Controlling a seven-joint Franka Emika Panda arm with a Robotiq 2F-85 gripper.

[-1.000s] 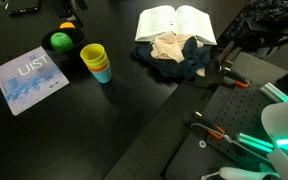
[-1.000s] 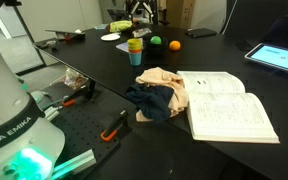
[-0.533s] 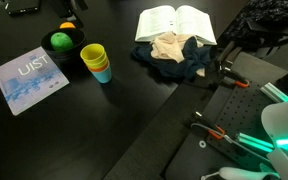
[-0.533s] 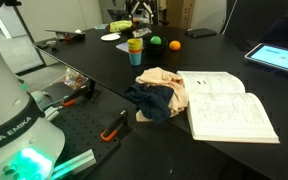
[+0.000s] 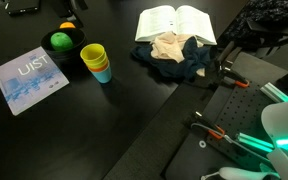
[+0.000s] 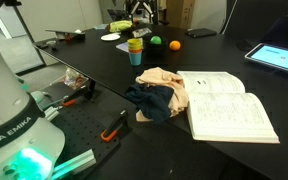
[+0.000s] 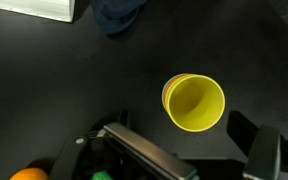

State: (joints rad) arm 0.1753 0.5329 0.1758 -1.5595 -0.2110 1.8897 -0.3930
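In the wrist view a yellow cup, nested in a stack with blue and orange rims, stands upright on the black table, seen from above. My gripper hangs over it, open, with both fingers well above the cup; nothing sits between them. The cup stack shows in both exterior views; the gripper itself is near the top edge of both.
A green ball and an orange ball lie beside the cups. An open book with beige and dark blue cloths lies further along. A blue booklet and orange-handled tools are also around.
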